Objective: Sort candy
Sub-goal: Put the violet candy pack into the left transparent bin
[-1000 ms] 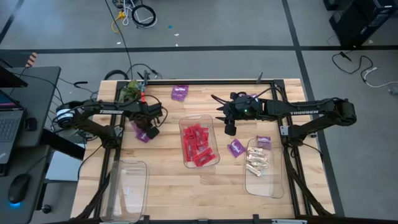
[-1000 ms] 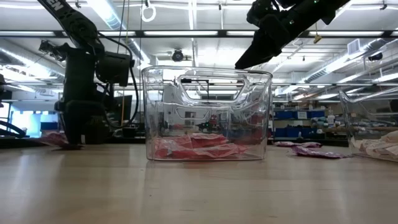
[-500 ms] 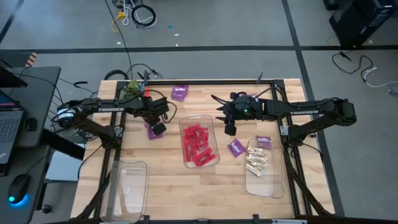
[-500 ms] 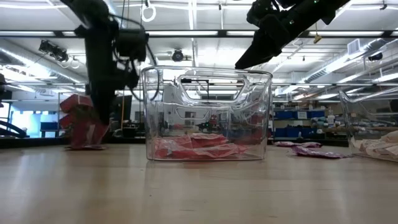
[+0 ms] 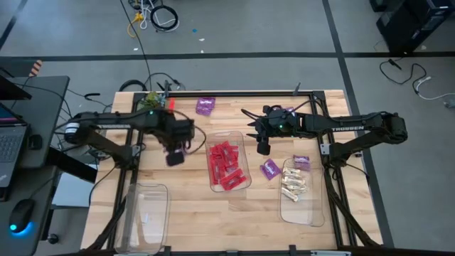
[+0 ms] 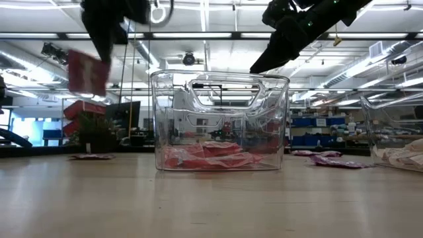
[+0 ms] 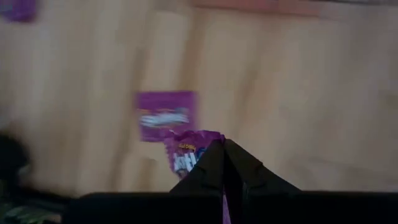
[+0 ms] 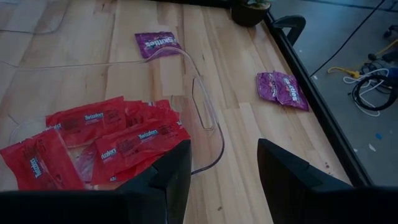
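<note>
Your left gripper is clamped on 1 purple packet, lifted left of centre in the high view — carry step. Next, I'd judge, take it to the empty bin at lower left. Right gripper hovers spread just right of the red packets.

Three clear bins sit on the table. Five purple packets show: one near the far edge, one in the left gripper, one lying beneath it, and two near the right edge. The red packets and cream pieces overlap too much to count.
</note>
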You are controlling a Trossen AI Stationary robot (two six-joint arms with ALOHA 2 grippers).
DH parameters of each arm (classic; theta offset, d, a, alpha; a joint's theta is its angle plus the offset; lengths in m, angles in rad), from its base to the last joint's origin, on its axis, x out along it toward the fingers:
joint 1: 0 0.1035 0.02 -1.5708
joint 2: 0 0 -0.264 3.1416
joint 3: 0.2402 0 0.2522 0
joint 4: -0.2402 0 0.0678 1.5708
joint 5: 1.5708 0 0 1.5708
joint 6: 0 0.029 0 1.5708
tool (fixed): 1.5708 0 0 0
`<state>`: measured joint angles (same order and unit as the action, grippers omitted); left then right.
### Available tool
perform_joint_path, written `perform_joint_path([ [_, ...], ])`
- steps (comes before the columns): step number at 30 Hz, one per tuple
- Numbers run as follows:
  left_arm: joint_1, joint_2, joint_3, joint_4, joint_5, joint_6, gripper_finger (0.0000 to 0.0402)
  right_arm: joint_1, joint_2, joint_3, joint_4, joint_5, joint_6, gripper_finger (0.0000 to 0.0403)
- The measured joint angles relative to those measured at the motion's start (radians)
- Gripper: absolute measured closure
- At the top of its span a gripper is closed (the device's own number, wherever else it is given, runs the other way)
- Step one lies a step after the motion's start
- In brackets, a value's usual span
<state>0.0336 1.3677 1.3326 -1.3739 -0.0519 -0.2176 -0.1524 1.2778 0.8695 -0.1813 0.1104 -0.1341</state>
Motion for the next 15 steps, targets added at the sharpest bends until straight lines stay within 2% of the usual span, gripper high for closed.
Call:
perform_joint_path([
  [4, -0.132, 0.000, 0.097, -0.058, 0.138, -0.065, 0.0401, 0.000, 0.000, 0.000, 0.000, 0.000, 0.000, 0.0234],
  [8, -0.251, -0.001, 0.135, -0.066, 0.275, -0.285, 0.0401, 0.000, 0.000, 0.000, 0.000, 0.000, -0.001, 0.0234],
  [15, -0.456, -0.001, 0.101, -0.081, 0.313, -0.613, 0.0401, 0.000, 0.000, 0.000, 0.034, 0.000, -0.020, 0.0234],
])
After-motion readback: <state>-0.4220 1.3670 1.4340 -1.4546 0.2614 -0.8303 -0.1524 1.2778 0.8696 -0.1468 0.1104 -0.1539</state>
